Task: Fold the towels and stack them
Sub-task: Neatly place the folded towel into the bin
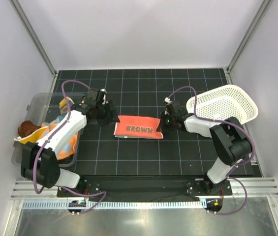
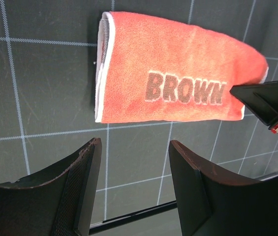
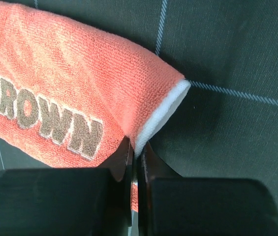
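A red-orange towel [image 1: 138, 127] lettered BROWN lies folded on the black grid mat in the middle. My right gripper [image 1: 162, 122] is shut on its right edge; in the right wrist view the white-hemmed edge of the towel [image 3: 79, 83] is pinched between the fingers [image 3: 123, 156]. My left gripper [image 1: 110, 117] hovers open just off the towel's left end, nothing between its fingers [image 2: 84, 172], with the towel [image 2: 178, 69] ahead of it. More towels [image 1: 55, 130], orange and rust-brown, sit in the clear bin on the left.
The clear plastic bin [image 1: 28, 120] stands at the left edge beside my left arm. A white perforated basket [image 1: 225, 105] rests at the back right next to my right arm. White walls enclose the mat on three sides.
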You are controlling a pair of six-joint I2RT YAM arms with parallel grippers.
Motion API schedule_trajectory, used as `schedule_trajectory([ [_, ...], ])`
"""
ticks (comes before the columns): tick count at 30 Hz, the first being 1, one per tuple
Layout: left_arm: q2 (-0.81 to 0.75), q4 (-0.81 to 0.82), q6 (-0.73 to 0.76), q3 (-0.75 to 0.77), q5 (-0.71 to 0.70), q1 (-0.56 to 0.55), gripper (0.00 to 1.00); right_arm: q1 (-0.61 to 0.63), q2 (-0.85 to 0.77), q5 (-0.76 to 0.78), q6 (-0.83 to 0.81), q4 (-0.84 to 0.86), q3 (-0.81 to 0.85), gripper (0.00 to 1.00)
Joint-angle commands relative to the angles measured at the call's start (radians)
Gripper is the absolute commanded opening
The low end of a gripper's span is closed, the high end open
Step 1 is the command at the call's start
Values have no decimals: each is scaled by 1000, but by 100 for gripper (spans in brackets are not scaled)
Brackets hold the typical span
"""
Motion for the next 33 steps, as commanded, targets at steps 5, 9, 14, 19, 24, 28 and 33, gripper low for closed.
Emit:
schedule_trajectory([
  [5,-71,-9,7,22,26,7,61,-54,-155,107,-134,-407,109,1],
  [9,-81,0,7,13,46,7,61,-123,-227,147,-197,-592,167,1],
  [14,-75,14,6,10,97,6,61,-146,-284,239,-266,-741,251,1],
  [19,-68,30,4,1,121,7,61,-158,-250,354,-317,-859,415,1],
  [24,-58,31,9,1,138,6,61,-184,-194,501,-377,-994,581,1],
  [28,-49,37,7,1,144,7,61,-229,-169,540,-421,-1025,646,1],
  [33,-32,39,10,8,153,6,61,-301,-132,586,-495,-1033,681,1],
])
